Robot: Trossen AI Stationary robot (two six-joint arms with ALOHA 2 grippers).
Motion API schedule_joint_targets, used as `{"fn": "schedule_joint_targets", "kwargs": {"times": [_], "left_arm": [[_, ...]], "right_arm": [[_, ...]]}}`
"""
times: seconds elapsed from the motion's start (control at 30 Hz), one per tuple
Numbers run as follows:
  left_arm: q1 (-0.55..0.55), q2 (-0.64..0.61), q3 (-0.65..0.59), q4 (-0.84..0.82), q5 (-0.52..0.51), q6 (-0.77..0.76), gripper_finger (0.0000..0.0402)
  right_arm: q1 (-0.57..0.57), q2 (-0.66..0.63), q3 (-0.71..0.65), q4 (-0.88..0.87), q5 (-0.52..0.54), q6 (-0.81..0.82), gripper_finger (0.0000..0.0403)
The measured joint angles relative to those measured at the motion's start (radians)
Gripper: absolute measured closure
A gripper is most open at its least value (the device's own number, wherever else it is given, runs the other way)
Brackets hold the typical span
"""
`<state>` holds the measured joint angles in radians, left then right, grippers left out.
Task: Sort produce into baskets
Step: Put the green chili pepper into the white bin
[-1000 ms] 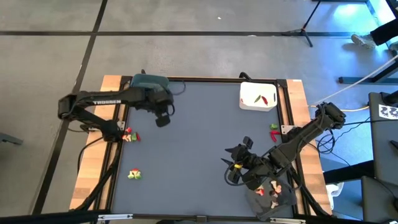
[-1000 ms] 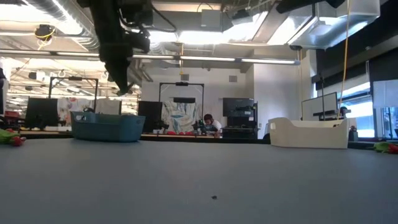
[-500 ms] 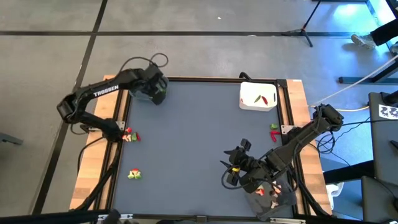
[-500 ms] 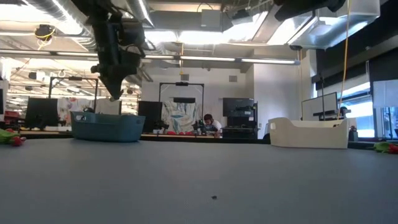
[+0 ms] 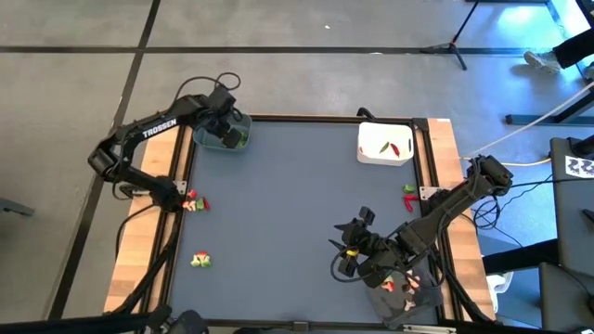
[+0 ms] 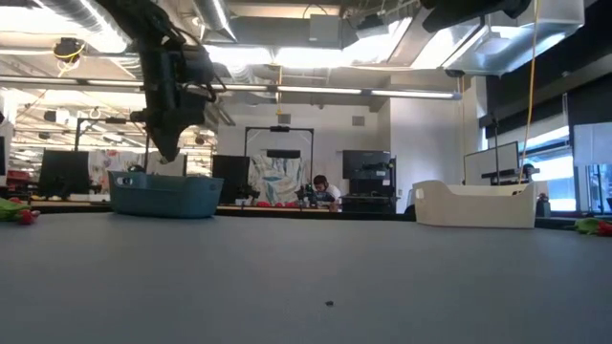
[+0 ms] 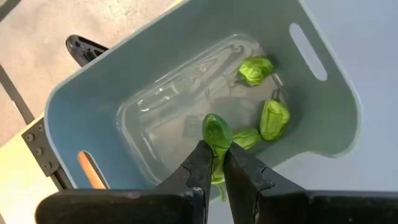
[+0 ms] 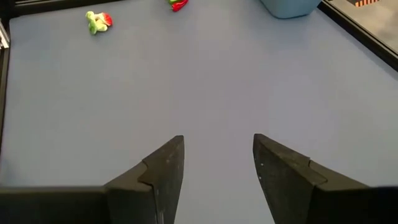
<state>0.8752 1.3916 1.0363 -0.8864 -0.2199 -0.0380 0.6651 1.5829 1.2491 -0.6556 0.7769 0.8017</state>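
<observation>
A: left gripper [image 7: 213,163] is pinching a green veggie [image 7: 216,132] right over the blue-grey tub [image 7: 323,134], three greens already inside. Drop now?

B: I'd centre it, then open. Right gripper [image 8: 214,163] waits open over the worktop [image 5: 278,204], near the dark tray.

Grey table [image 5: 288,204], blue-grey tub [image 5: 227,139], white tub [image 5: 385,144], dark tray [image 5: 408,301], scattered produce [image 5: 195,202]

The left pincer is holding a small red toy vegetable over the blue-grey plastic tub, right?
Not quite: the left wrist view shows the left pincer shut on a small green toy vegetable, not a red one. It is indeed over the blue-grey plastic tub.
</observation>
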Motion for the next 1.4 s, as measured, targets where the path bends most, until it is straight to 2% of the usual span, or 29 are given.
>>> {"fn": "schedule_joint_targets", "kwargs": {"times": [1.1, 1.4], "left_arm": [[-0.006, 0.011, 0.000, 0.010, 0.002, 0.018, 0.0370], [-0.070, 0.010, 0.064, 0.017, 0.137, 0.011, 0.0370]], "right_arm": [[0.000, 0.000, -0.001, 0.000, 0.000, 0.000, 0.0210], [0.000, 0.000, -0.001, 0.000, 0.001, 0.000, 0.0210]]}}
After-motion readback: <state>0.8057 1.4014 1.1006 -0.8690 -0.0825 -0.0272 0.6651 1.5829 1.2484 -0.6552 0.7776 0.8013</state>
